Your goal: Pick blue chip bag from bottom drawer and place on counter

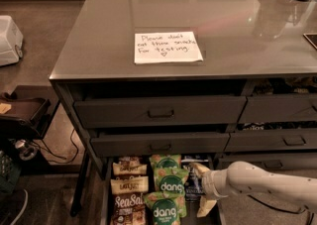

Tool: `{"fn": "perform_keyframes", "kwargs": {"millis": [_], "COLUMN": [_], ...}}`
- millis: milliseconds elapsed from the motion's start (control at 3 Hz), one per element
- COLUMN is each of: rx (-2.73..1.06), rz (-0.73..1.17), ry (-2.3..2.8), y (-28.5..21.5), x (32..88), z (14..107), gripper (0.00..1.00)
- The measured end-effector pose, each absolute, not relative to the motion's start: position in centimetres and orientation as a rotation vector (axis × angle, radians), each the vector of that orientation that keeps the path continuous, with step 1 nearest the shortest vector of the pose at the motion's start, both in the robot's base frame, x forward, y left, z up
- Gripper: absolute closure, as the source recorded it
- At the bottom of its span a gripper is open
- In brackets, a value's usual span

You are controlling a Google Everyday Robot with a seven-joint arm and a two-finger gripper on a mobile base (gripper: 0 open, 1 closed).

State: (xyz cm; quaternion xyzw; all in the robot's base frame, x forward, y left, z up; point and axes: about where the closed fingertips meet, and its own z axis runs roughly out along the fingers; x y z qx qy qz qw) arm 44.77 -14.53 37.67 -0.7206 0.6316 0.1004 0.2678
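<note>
Bottom drawer (107, 194), left to right: SeaSalt bags (129, 200), dang bags (167, 184), then the blue bag (192, 185) at the right end of the row, partly hidden by the gripper (203, 188). The fingers are spread, one beyond the bag and one before it; contact cannot be confirmed. Judgement: the bag is light, soft, glossy and crushable, so grip across its crimped ends with moderate force. The counter (99, 35) is smooth and carries a note (167, 47). Bare floor (44, 26) lies to its left.
</note>
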Motion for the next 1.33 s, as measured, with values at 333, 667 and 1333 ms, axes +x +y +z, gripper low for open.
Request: {"fn": "perform_keyframes", "kwargs": {"millis": [333,667,1333], "rx": [-1.988,-1.900,-1.876], "rz": [0.228,0.235,0.278], "ry": [1.634,1.657,1.706], "y": [-14.1,-14.6,-15.2], "x": [47.2,52.9,53.2], "z": [33.1,26.8,24.3], "gripper": [0.00,0.00,0.00]}}
